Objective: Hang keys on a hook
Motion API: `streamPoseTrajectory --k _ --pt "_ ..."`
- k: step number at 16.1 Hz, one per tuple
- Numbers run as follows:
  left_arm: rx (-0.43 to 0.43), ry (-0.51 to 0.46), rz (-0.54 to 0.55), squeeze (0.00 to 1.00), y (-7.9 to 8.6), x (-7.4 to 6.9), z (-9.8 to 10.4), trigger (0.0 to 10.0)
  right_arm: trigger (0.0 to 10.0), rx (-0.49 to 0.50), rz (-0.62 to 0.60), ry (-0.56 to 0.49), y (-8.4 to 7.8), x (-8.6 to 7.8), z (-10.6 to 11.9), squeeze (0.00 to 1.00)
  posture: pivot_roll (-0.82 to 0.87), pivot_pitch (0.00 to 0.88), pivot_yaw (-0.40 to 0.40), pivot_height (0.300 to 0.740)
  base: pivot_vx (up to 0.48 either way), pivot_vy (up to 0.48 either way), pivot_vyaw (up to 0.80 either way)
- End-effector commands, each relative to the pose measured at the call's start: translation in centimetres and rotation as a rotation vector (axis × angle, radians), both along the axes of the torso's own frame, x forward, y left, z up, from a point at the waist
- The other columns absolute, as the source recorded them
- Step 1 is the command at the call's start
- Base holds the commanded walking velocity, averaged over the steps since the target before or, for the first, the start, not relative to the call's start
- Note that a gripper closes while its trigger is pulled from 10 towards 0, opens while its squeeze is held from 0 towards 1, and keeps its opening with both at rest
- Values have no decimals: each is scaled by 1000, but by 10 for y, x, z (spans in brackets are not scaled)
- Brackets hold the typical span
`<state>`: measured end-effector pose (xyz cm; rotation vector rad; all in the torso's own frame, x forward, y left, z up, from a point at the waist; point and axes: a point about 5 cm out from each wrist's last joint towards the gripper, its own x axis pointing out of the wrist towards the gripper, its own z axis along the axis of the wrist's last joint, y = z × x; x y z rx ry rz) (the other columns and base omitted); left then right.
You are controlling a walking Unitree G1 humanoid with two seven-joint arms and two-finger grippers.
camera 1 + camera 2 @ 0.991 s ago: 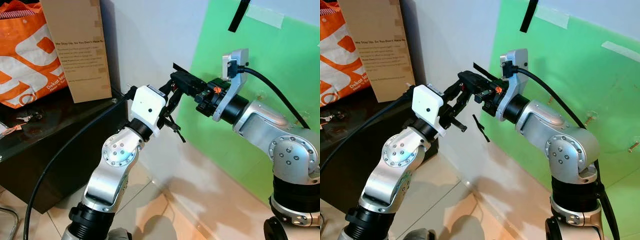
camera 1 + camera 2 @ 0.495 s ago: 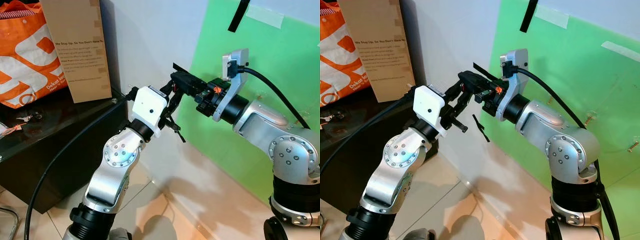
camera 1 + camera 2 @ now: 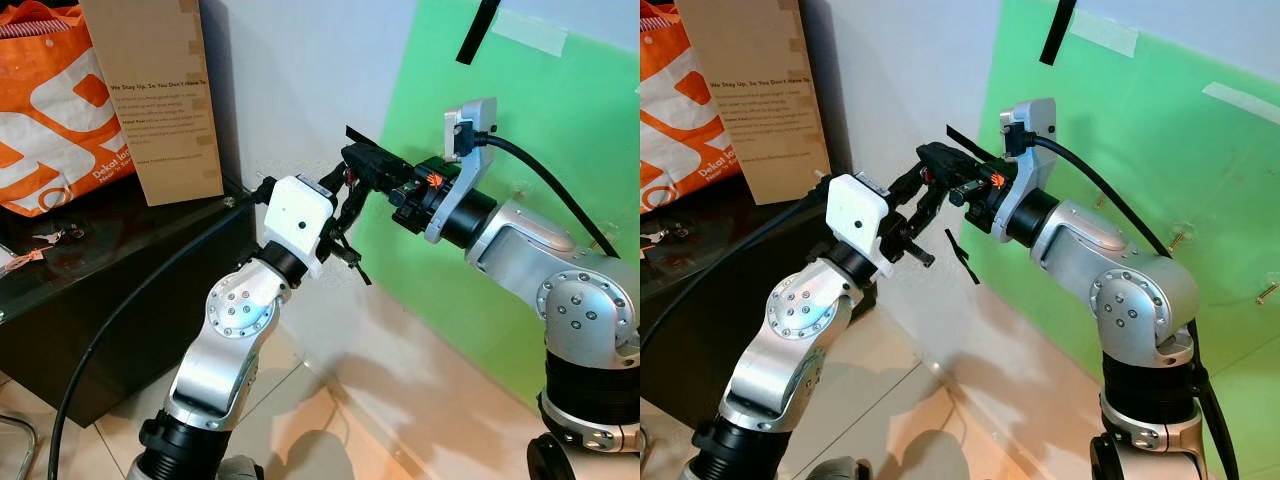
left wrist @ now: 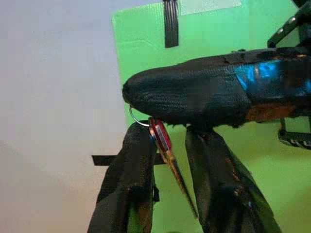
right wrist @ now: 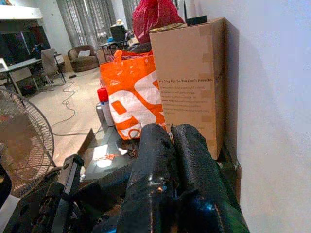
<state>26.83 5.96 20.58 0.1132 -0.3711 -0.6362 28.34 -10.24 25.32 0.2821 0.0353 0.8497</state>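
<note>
In front of the white wall my two grippers meet in mid-air. The right gripper (image 3: 350, 155) is shut, and in the left wrist view a metal key ring (image 4: 136, 118) pokes out from under its tip. From the ring hangs a red-headed key (image 4: 162, 138) with a brass blade. My left gripper (image 3: 348, 225) is open, one finger on each side of the hanging key. In the right wrist view the right gripper's (image 5: 170, 130) fingers press together. Small hooks (image 3: 1177, 240) stick out of the green board (image 3: 520, 110) further right.
A dark cabinet (image 3: 120, 280) stands to the left, bearing an orange bag (image 3: 50, 110), a cardboard box (image 3: 160, 90) and some small keys (image 3: 50, 237). Black tape strips (image 3: 478, 30) mark the green board. Pale tiled floor (image 3: 330, 430) lies below.
My left arm has barely moved, still under the right gripper. The right arm and the keys have stayed put.
</note>
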Motion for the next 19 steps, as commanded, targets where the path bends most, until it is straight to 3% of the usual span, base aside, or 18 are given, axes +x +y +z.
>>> streamPoseTrajectory --k 1,2,3,16,19 --pt "2 -20 -19 1000 -3 -4 3 10000 10000 -4 -15 -4 -1 2 2 0 20 0 -95 740 0 0 0" --pt "25 -33 -5 1000 0 -4 0 10000 10000 -2 -12 -3 -1 2 2 0 21 0 -97 740 0 0 0" --pt "26 -44 4 0 1 -5 -1 10000 10000 -2 -5 -2 0 2 2 0 21 0 -98 740 0 0 0" --pt "-6 -71 -12 0 2 5 -6 10000 10000 14 25 1 2 0 4 0 11 0 -102 740 0 0 0" --pt "-1 -91 -31 0 0 8 -3 7882 10000 13 25 0 1 1 5 0 7 0 -100 740 0 0 0"
